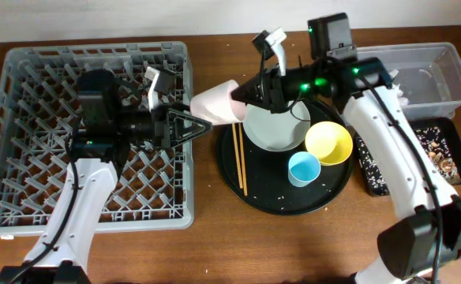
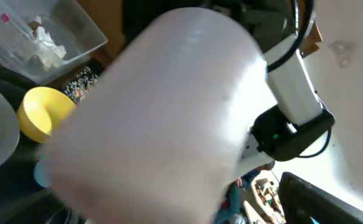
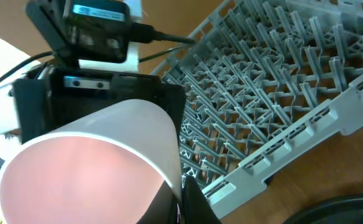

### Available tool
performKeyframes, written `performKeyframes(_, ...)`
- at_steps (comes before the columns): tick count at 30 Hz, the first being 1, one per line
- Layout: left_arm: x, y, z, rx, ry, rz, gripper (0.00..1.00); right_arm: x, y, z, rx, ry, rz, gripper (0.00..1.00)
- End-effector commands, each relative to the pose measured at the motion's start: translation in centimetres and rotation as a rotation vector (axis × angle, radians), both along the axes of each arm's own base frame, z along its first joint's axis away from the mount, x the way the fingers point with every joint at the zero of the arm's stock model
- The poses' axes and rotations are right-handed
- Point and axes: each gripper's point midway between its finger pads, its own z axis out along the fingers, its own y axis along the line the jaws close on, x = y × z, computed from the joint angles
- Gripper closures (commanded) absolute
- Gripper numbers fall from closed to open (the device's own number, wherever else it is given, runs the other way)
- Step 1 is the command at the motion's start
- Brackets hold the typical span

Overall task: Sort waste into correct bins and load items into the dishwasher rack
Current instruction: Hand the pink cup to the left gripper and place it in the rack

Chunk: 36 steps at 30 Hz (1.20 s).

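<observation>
– Above the middle of the desk, toward its far edge, what is being held?

– A pink cup [image 1: 217, 101], tipped on its side in the air between the grey dishwasher rack [image 1: 96, 50] on the desk's left side and the round black tray [image 1: 278, 202] at the centre. The right tool [image 1: 242, 96] is clamped on the cup's rim, and the cup's open mouth faces the right arm.

– And the other arm?

– The left tool [image 1: 197, 126] sits just beside the cup's base, over the rack's right wall. The cup fills its camera, and its jaws are open.

– Which step is this?

– It looks like a handover, so the cup can go into the rack. The grey-green plate [image 1: 274, 130], yellow bowl [image 1: 328, 143], blue cup [image 1: 303, 169] and chopsticks [image 1: 239, 162] lie on the tray, not yet loaded.

– What does the next move call for?

– Probably the left tool must take a firm hold on the cup's body before the right one lets go. Then it can set the cup mouth down among the pegs.
</observation>
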Motion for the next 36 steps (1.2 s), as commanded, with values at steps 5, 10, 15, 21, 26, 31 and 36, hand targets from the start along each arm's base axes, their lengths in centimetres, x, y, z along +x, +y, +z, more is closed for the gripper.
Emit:
performKeyframes(5, -0.5, -0.2, 0.8, -0.015, -0.047, -0.041, 0.01, -0.7, 2.9, -0.8, -0.033, -0.041, 0.047, 0.96)
performKeyframes(10, -1.2, -1.3, 0.8, -0.016, -0.048, -0.076, 0.27, 0.3, 4.3, -2.3, -0.027, -0.024, 0.056, 0.96)
performKeyframes(15, -1.0, -1.3, 0.8, -0.014, -0.057, -0.068, 0.32, 0.3, 3.8, -3.6, -0.085, 0.021, 0.022, 0.89)
performKeyframes(21, -0.2, -0.6, 1.5, -0.015, -0.158, -0.034, 0.25, -0.1, 3.5, -4.3, -0.114, 0.061, 0.012, 0.95)
performKeyframes(26, 1.0, -0.1, 1.6, -0.003, -0.19, 0.029, 0.08, -0.1, 3.4, -4.3, -0.117, 0.061, 0.01, 0.95)
performKeyframes(31, 1.3, -0.1, 1.6, 0.002, -0.194, 0.047, 0.45, 0.1, 3.3, -4.5, -0.127, 0.06, 0.002, 0.53)
performKeyframes(36, 0.3, 0.6, 3.5, -0.024, -0.385, -0.021, 0.45, 3.7, -2.5, -5.6, -0.183, 0.094, -0.171, 0.21)
